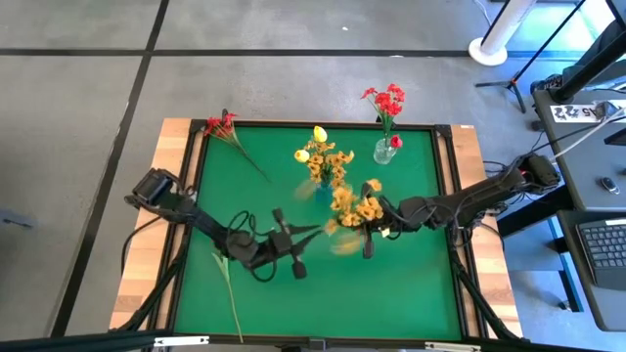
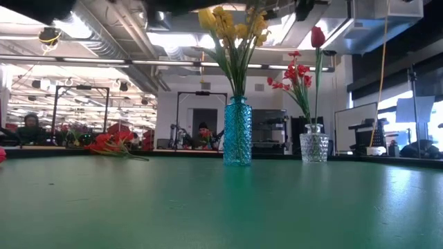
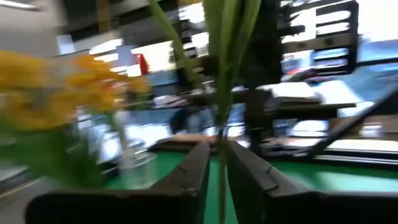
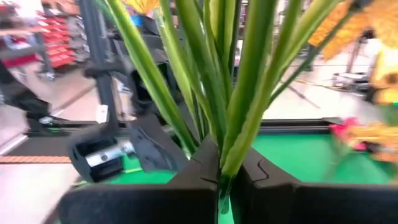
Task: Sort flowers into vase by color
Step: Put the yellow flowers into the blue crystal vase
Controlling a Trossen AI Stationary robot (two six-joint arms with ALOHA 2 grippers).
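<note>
Partly done — yellows in the blue vase, reds in the clear vase; the right pincer clenches a yellow cluster, the left pincer loosely straddles its stem, and a red bunch and one stem lie on the counter.

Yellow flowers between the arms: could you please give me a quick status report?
Right gripper shut on yellow bunch stems, mid-table. Left gripper around the same stems, fingers slightly apart. Blue vase already holds yellow flowers; nothing blocks it.

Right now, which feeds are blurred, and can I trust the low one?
High view: yellow cluster smeared by motion. Left wrist view: everything streaked. Right wrist view: stems sharp, background soft. Low view: steady; blue vase and clear vase crisp, ceiling lights glaring.
</note>
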